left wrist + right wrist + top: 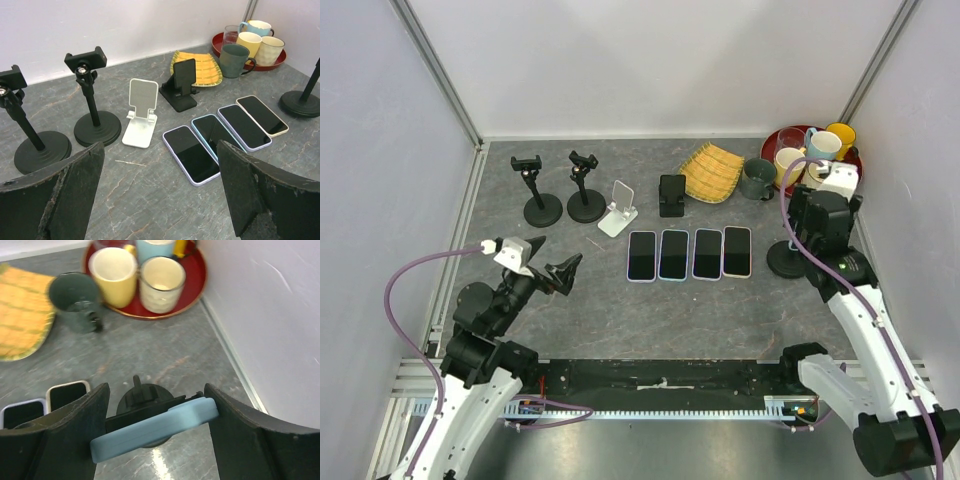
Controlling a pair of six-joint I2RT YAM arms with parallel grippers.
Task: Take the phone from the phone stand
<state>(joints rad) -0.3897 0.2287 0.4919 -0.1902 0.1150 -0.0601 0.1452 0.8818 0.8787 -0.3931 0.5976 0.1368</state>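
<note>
Phone is not at the near edge; there we see only the left gripper, spread wide and holding nothing, placed near the left edge, out of the way. Further, by the right edge, the phone sits clamped on top of the stand, and the right gripper has one finger at each side of it, we think to move it with the stand. The fingers press it. Four more phones lie in a row at the middle; a tray of cups fills the far right corner.

Red tray (holding mugs), yellow mat
</note>
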